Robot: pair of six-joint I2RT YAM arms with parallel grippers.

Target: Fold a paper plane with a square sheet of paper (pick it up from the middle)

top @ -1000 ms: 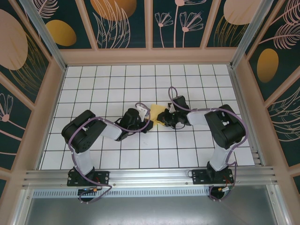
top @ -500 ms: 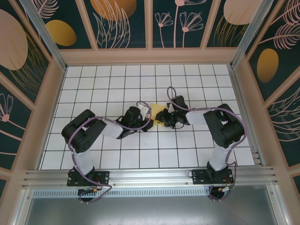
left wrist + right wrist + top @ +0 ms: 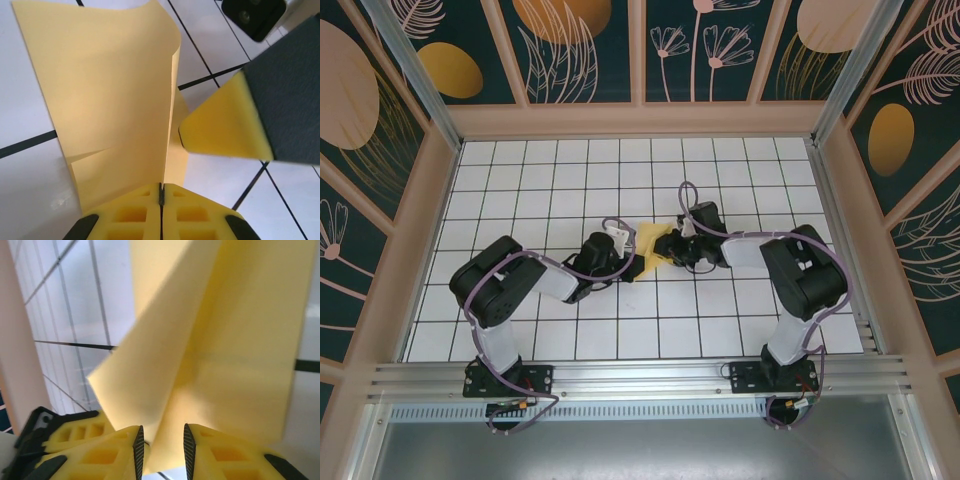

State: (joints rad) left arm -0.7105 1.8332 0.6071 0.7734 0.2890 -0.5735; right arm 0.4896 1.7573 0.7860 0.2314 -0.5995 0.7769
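The square sheet of paper [image 3: 653, 240] is yellow and partly folded, and it stands up off the tiles at the middle of the floor between both grippers. My left gripper [image 3: 631, 262] comes in from the left. In the left wrist view the left gripper [image 3: 161, 190] is shut on the paper's [image 3: 115, 90] lower edge, and one yellow fingertip [image 3: 225, 125] of the right gripper sits just beside the sheet. My right gripper [image 3: 672, 250] comes in from the right. Seen from its wrist, the right gripper [image 3: 161, 441] stands open with a fold of the paper [image 3: 225, 340] running between its jaws.
The white grid-tiled floor [image 3: 570, 180] stretches away on all sides of the paper. Wood-framed dark walls [image 3: 410, 210] close in the left, far and right sides. An aluminium rail [image 3: 640, 375] carries both arm bases at the near edge.
The left gripper has closed onto the paper's edge. The right gripper's jaws have parted and it has shifted slightly toward the far side.
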